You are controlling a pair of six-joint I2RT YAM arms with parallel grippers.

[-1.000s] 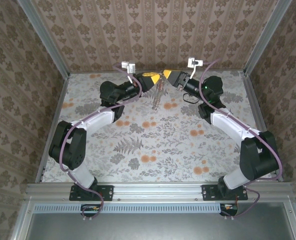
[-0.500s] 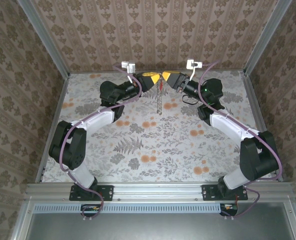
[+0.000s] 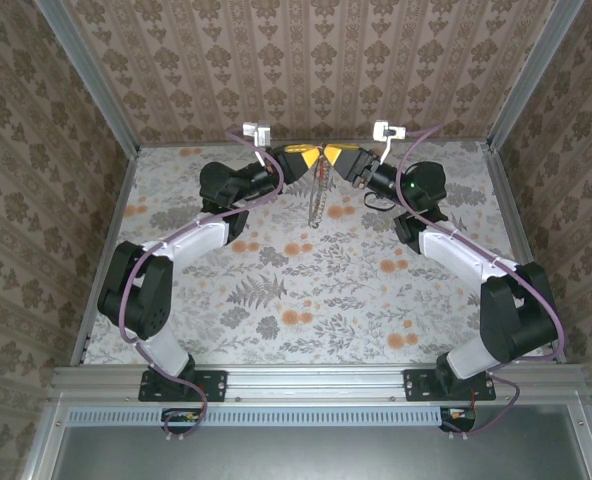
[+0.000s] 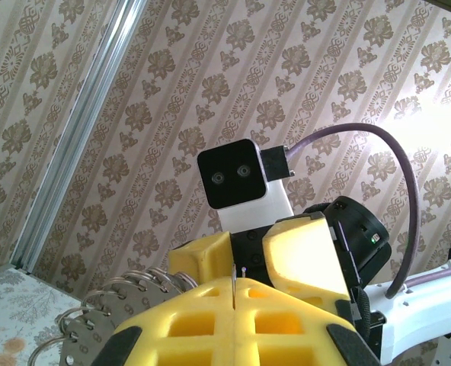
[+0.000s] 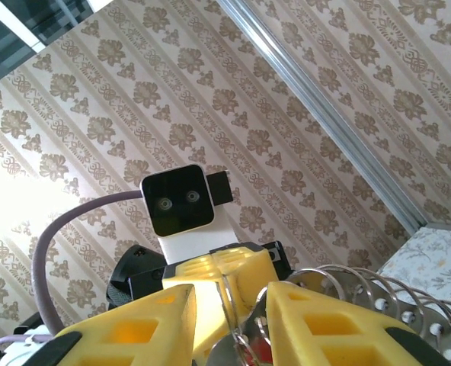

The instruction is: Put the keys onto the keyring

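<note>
Keyring [image 3: 316, 198] is hanging in the air where both grippers are meeting. The key [image 5: 259, 354] is sitting at its top, and whether it is threaded on cannot be confirmed. Left gripper [image 4: 233, 296] is clamping the keyring with its fingers together. Right gripper [image 5: 229, 313] is holding its fingers apart around the key.

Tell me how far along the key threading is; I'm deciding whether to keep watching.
Done: the keyring hangs from the shut left gripper. In hand: the right gripper, jaws apart, has the red head of the key and a ring loop between them. Left: the key is not visibly threaded, and the grip on it is unclear.
</note>
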